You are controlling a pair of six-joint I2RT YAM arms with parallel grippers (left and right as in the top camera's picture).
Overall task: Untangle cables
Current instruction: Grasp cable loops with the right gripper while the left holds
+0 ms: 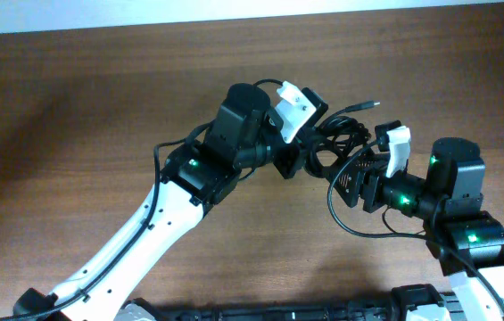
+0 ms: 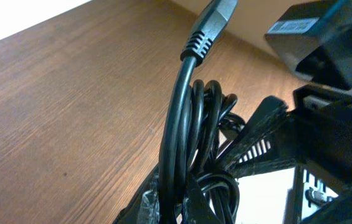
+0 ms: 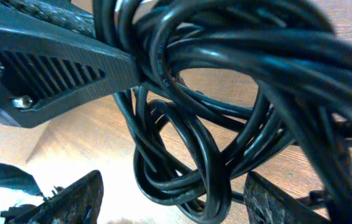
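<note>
The cables [image 1: 336, 138] are a tangled bunch of thin black cords held up over the middle of the wooden table [image 1: 73, 107]. One connector plug [image 1: 369, 105] sticks out to the upper right. My left gripper [image 1: 303, 152] is shut on the bunch from the left. The left wrist view has cords [image 2: 182, 124] rising from between its jaws [image 2: 171, 208] to the plug [image 2: 216, 15]. My right gripper [image 1: 351, 174] is open on the bunch's lower right side. In its wrist view, hanging loops [image 3: 182, 155] dangle between its spread fingers [image 3: 76, 199], touching neither.
The left gripper's ribbed black finger [image 3: 57, 81] crosses the right wrist view's upper left. A thicker black arm wire [image 1: 345, 223] loops over the table below the right gripper. The table's far edge [image 1: 234, 18] runs along the top.
</note>
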